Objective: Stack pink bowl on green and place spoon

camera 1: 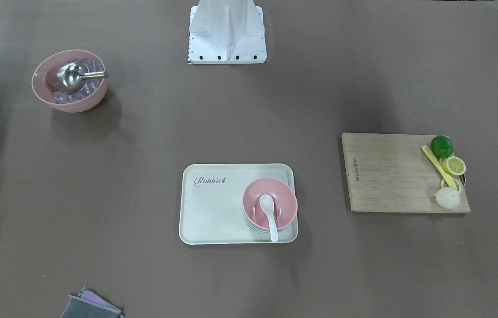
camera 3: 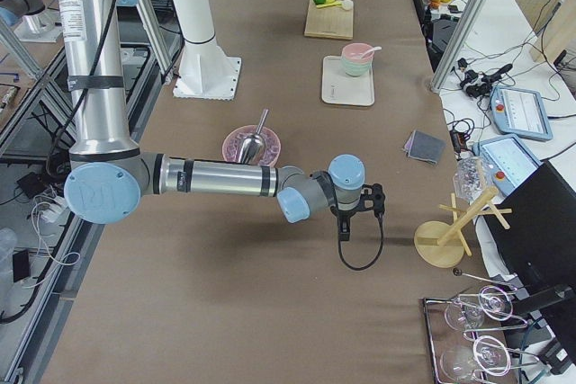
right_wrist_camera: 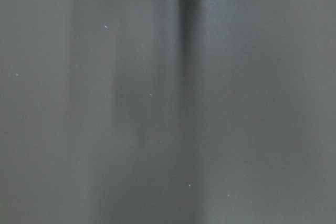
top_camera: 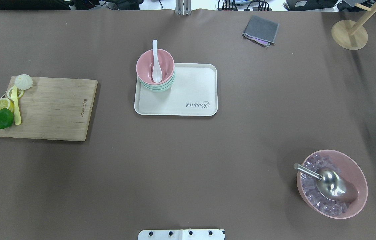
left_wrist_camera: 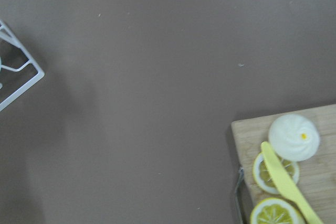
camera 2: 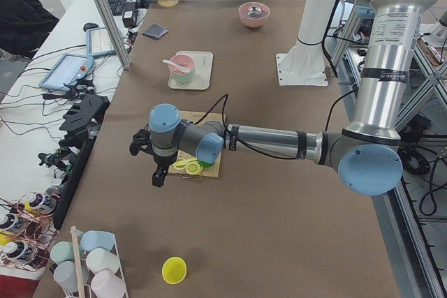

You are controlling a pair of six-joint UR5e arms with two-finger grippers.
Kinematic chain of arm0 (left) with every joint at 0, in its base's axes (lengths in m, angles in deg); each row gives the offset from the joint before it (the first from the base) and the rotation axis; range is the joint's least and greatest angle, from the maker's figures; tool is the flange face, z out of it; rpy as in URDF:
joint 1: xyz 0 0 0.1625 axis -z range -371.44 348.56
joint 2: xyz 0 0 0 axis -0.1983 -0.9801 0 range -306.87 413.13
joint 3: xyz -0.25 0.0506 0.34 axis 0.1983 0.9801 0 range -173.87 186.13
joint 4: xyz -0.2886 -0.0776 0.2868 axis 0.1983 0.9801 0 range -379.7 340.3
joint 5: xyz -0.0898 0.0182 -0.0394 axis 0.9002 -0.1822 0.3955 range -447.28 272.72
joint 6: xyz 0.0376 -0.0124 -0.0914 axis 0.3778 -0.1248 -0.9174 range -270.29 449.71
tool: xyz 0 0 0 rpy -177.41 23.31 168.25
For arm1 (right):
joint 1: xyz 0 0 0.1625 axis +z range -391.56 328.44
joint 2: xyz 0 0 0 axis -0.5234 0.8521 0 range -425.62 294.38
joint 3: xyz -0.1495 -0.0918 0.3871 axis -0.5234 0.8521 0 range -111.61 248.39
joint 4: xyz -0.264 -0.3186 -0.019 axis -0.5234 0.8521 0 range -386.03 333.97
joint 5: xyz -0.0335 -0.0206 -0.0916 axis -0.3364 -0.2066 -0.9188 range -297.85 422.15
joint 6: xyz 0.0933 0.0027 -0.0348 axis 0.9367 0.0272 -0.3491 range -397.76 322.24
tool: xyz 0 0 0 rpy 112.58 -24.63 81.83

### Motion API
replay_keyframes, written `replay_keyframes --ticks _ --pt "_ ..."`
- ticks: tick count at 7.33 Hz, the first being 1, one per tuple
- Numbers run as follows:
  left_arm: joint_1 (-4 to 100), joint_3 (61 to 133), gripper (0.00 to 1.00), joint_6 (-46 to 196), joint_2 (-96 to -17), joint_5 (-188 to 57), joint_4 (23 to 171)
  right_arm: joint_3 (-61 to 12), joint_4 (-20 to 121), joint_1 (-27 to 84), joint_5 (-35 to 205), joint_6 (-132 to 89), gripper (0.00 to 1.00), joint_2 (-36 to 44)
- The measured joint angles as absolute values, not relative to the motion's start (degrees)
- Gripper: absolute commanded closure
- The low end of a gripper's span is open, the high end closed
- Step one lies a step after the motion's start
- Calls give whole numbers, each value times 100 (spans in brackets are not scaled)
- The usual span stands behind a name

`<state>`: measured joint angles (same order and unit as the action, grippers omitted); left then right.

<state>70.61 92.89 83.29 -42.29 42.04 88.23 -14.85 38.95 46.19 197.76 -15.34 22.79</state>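
Pink bowl (top_camera: pixel 154 66): is sitting nested on the green bowl (top_camera: pixel 162 88), in the tray corner farthest from the printed word
Spoon (top_camera: pixel 155 63): is lying in the pink bowl, scoop down, handle leaning out over the rim
Tray (top_camera: pixel 188 90): is carrying only the bowl stack
Ice bowl (top_camera: pixel 358 173): is standing well apart from the tray, on the robot's right, holding ice cubes (top_camera: pixel 311 196) and a metal scoop (top_camera: pixel 331 185)
Hard to make out: how many rims are showing under the pink bowl
Left gripper (camera 2: pixel 160 176): is hanging well apart from the tray, past the cutting board (top_camera: pixel 54 108); whether its fingers are parted cannot be told
Right gripper (camera 3: pixel 345 227): is hanging well apart from the tray, past the ice bowl; finger state likewise cannot be told
Cutting board: is lying well apart from the tray, on the robot's left, bearing a lime (top_camera: pixel 4 118), lemon slices (top_camera: pixel 3 104) and a yellow knife (top_camera: pixel 16 106)
Grey cloth (top_camera: pixel 260 30): is lying beyond the tray, away from the robot
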Motion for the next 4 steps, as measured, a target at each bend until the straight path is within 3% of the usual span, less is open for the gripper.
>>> replay_keyframes --ticks 4 --pt "7088 9283 2 8488 -3812 4185 8640 -2857 6898 5395 19710 -3327 0 2389"
